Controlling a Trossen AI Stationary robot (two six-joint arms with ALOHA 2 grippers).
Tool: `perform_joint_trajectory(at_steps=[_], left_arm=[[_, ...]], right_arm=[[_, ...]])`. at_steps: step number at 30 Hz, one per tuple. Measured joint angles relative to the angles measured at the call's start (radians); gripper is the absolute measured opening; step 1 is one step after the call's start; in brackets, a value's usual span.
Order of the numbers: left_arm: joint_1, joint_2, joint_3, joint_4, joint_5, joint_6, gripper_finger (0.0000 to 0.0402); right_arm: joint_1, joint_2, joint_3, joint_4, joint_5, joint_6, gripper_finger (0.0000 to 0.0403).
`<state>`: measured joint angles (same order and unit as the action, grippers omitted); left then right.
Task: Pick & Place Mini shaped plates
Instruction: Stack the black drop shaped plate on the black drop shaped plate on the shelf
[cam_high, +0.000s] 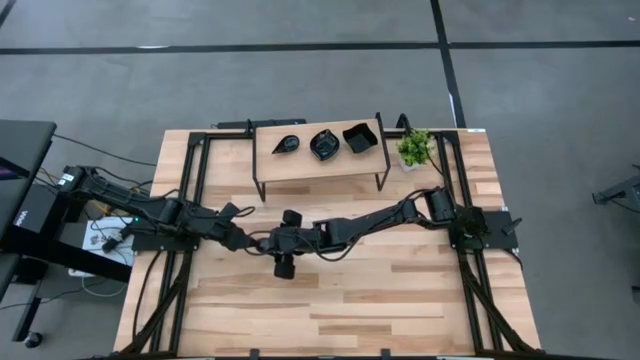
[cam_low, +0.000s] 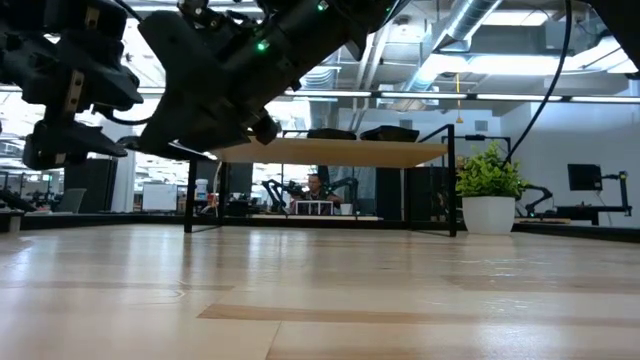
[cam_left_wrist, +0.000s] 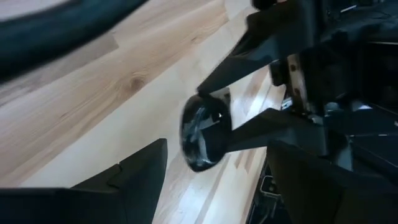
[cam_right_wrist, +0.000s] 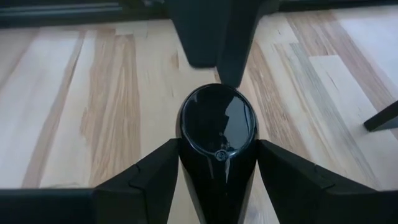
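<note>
Glossy black, a teardrop plate (cam_right_wrist: 217, 134) sits pinched between the two dark fingers (cam_right_wrist: 146, 180) of the right pincer (cam_high: 268, 241), its rounded end pointing away from the wrist and its narrow end back toward it. In the high view the right arm reaches in from about 3 o'clock, stretched long and low across the table (cam_high: 400, 300) toward the centre, with its wrist bent where the two arms meet. The left arm comes in from 9 o'clock, elbow folded near the table's edge, and its forearm runs toward the same central spot. The left pincer (cam_high: 250, 238) is spread wide and holds nothing; its wrist view looks past its own fingers (cam_left_wrist: 134, 174) at the plate (cam_left_wrist: 200, 132) gripped edge-on by the other arm just ahead of it.

Three more black plates rest on the raised wooden shelf (cam_high: 300, 165) toward 12 o'clock: a leaf-shaped plate (cam_high: 286, 145) on the 9 o'clock side, a scalloped round plate (cam_high: 324, 144) in the middle and a square plate (cam_high: 359, 137) on the 3 o'clock side. A small green potted plant (cam_high: 415, 149) stands just beside the shelf's 3 o'clock end. From the low view both arms hang above the boards, clear of the surface.
</note>
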<state>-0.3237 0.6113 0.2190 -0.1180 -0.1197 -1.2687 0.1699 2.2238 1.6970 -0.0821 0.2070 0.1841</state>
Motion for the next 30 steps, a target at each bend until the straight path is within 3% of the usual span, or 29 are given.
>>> perform_joint_trajectory(at_steps=[30], left_arm=[[0.000, 0.000, -0.037, 0.175, -0.011, -0.046, 0.0278]], right_arm=[[-0.006, -0.007, 0.084, 0.011, 0.003, -0.063, 0.0210]])
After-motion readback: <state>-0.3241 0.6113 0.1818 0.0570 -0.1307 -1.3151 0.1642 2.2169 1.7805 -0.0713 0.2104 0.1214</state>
